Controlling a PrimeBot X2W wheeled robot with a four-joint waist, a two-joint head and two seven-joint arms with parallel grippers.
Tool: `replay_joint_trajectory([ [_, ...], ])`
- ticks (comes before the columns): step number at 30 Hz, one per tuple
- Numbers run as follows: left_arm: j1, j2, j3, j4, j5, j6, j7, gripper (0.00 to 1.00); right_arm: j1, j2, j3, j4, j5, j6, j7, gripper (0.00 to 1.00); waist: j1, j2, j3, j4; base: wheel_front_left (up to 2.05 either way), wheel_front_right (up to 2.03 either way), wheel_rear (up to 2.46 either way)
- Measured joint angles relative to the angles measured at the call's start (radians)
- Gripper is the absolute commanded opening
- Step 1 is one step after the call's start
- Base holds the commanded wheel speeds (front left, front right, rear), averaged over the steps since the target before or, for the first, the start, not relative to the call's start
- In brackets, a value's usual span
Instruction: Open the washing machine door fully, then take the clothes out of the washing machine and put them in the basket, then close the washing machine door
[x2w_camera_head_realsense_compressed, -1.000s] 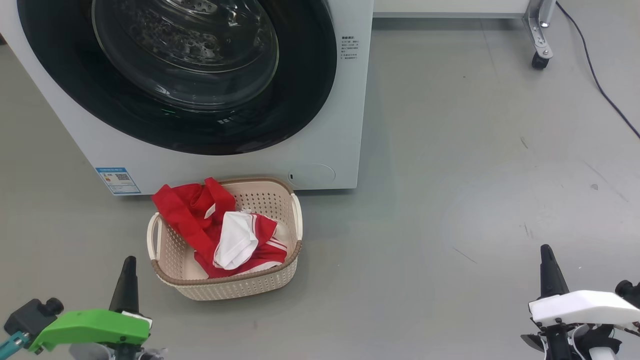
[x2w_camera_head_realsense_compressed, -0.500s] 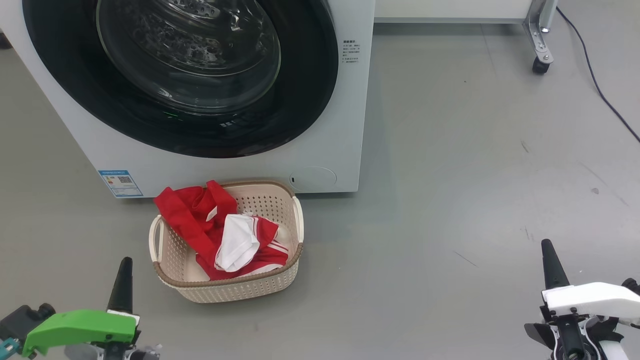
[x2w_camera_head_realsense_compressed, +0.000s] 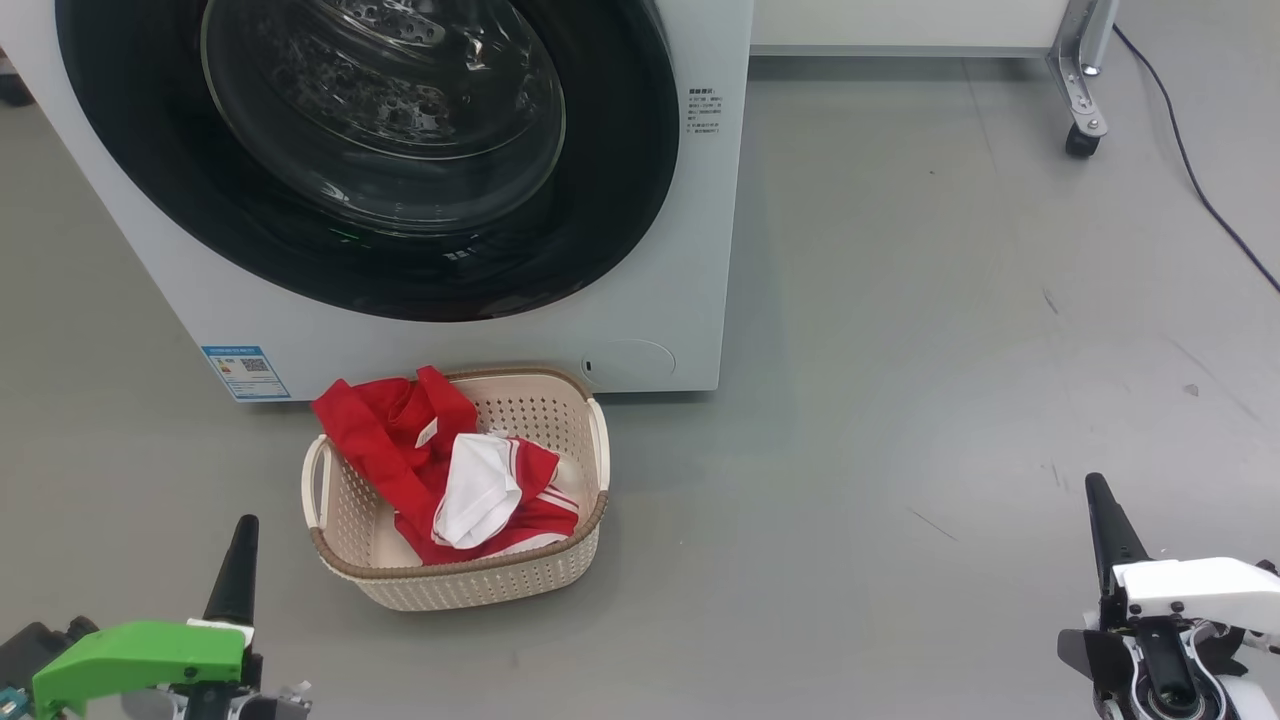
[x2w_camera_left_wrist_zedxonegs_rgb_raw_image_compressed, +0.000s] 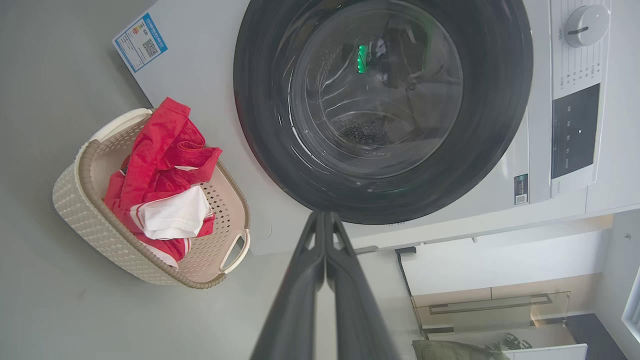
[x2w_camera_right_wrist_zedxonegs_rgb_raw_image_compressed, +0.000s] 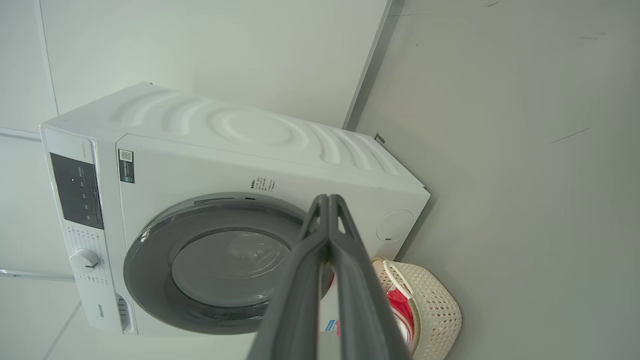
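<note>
Clothes (x2w_camera_head_realsense_compressed: 450, 480) are seen piled in the basket (x2w_camera_head_realsense_compressed: 480, 585) set just before the washing machine (x2w_camera_head_realsense_compressed: 690, 300), the washing machine door (x2w_camera_head_realsense_compressed: 630, 200) is seen shut flush, so all steps are judged done and nothing left, with left gripper (x2w_camera_head_realsense_compressed: 243, 530) and right gripper (x2w_camera_head_realsense_compressed: 1097, 490) held clear, jaws pressed together, empty.

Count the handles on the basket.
2. The left handle is on the basket's end where the clothes drape over the rim; the right handle is on the opposite end. None seems hidden.
</note>
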Motion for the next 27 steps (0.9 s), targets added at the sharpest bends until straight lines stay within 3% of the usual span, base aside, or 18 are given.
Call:
replay_joint_trajectory([
  [15,-0.001,-0.013,0.033,-0.004,-0.144,0.000,0.043,0.00,-0.039,-0.009,-0.022,0.036,0.205,0.028,0.041,0.00,0.0000,0.0000,-0.011,0.004,0.00,0.00,0.00],
  [27,-0.002,-0.014,0.039,-0.004,-0.146,0.000,0.048,0.00,-0.042,-0.010,-0.023,0.046,0.212,0.031,0.042,0.00,0.0000,0.0000,-0.011,0.004,0.00,0.00,0.00],
])
